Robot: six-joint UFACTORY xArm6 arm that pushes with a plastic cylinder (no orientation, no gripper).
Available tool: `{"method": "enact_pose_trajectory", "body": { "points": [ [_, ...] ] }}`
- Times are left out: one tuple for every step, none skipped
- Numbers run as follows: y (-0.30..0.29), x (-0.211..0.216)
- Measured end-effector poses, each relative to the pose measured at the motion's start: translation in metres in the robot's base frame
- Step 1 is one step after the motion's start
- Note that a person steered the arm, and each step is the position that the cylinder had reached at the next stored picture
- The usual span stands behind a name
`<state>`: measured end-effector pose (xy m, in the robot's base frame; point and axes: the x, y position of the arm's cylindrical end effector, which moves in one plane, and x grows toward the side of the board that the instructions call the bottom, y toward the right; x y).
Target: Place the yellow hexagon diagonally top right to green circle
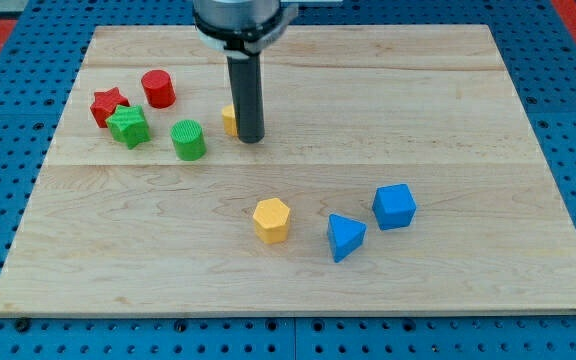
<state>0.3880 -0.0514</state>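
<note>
The yellow hexagon [271, 220] lies low in the middle of the wooden board [448, 130]. The green circle [189, 139] stands at the upper left. My tip [251, 138] rests on the board just right of the green circle, well above the yellow hexagon. A second yellow block [229, 120] is mostly hidden behind the rod, touching its left side; its shape cannot be made out.
A red star [109, 105], a green star [128, 127] and a red circle [158, 88] cluster left of the green circle. A blue triangle [345, 237] and a blue cube [395, 206] lie right of the yellow hexagon.
</note>
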Motion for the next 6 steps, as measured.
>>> {"method": "enact_pose_trajectory", "body": {
  "points": [
    [-0.001, -0.029],
    [0.005, -0.030],
    [0.047, 0.020],
    [0.015, 0.068],
    [0.003, 0.134],
    [0.008, 0.187]
  ]
}}
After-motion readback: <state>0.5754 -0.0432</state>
